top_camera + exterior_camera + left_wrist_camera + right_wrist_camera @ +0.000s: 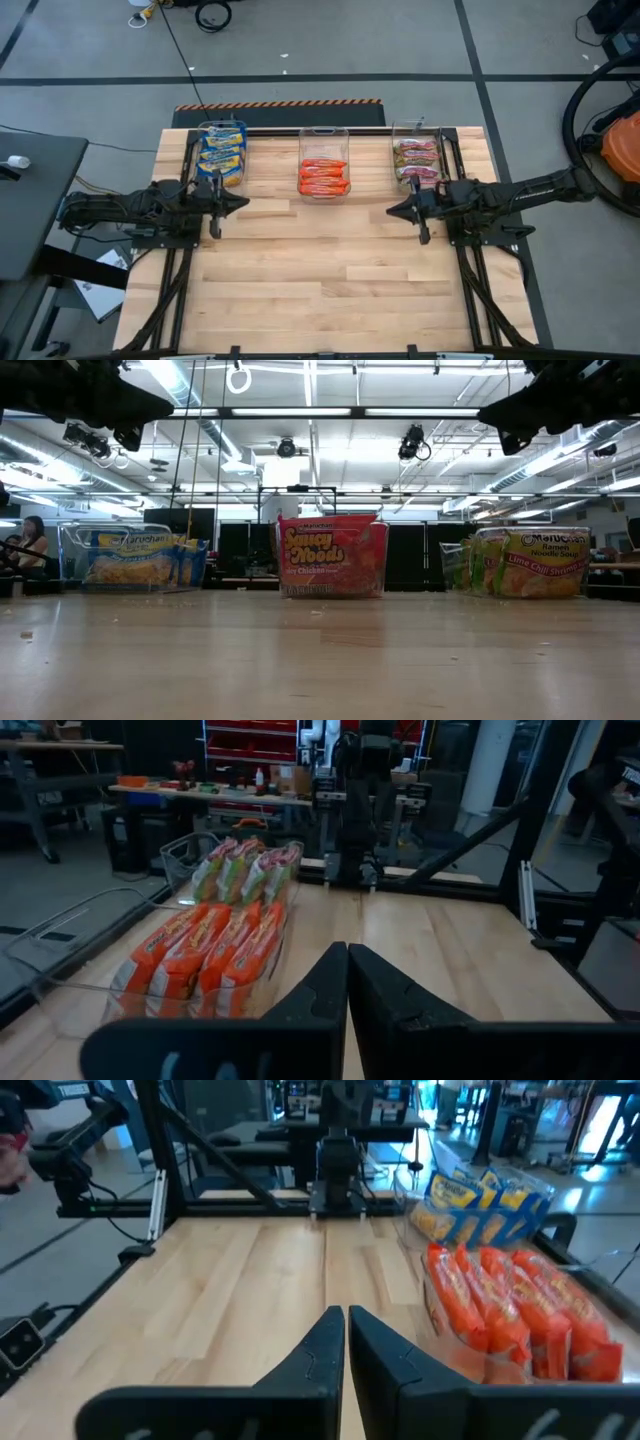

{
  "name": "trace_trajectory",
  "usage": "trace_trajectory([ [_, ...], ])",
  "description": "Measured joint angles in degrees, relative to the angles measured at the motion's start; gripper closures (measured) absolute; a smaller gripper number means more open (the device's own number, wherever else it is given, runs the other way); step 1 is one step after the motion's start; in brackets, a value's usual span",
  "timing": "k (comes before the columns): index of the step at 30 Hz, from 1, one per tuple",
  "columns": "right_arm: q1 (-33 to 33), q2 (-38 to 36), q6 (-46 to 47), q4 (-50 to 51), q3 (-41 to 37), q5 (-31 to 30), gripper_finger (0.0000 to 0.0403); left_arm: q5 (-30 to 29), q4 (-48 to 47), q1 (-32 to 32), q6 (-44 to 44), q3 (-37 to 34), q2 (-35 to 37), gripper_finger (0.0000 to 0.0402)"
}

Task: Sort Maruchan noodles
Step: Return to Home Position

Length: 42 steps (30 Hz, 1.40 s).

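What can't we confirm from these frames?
High view: packets overlap and are too small to count in the left bin, middle bin and right bin. The low view shows only the front ones.
Low view: left gripper and right gripper are mostly cut off by the top edge.
Wrist views: the left bin is outside the left one, the right bin outside the right one.

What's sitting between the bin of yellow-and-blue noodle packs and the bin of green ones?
A third clear bin holding the orange-red packets. The high view shows it plainly, and the low view shows it too.
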State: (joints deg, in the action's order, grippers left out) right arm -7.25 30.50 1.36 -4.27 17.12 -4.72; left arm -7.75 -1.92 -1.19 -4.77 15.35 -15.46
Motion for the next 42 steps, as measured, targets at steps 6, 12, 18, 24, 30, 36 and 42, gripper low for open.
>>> trace_trajectory([
  [6, 0.31, -0.64, -3.34, -1.22, 0.0, -0.25, 0.0378, 1.14, -1.34, 0.0, -0.97, 0.02, 0.18, 0.0384],
  [12, 0.33, -6.72, -2.85, 3.12, 0.02, 1.26, 0.0378, 6.52, -5.86, -0.04, 2.88, 0.0, 4.14, 0.0384],
  [18, 0.33, -14.45, -2.86, 3.22, -2.3, 1.38, 0.0378, 7.21, -8.11, 0.0, 3.93, 0.0, 9.37, 0.0384],
  [24, 0.33, -24.28, -0.7, -0.93, -10.84, 1.86, 0.0378, 8.73, -10.44, 0.0, 2.9, -0.78, 14.14, 0.0384],
  [30, 0.31, -30.35, 0.97, -3.83, -16.14, 3.5, 0.0378, 9.06, -2.94, -0.04, 1.12, -7.42, 15.22, 0.0383],
  [36, 0.1, -30.4, 1.9, -6.71, -16.76, 5.23, 0.0378, 10.45, 8.18, -0.07, -0.88, -14.23, 15.31, 0.0383],
  [42, 0.09, -30.0, 1.61, -5.47, -16.76, 2.2, 0.0378, 10.38, 8.56, -0.15, 1.22, -14.86, 14.15, 0.0383],
])
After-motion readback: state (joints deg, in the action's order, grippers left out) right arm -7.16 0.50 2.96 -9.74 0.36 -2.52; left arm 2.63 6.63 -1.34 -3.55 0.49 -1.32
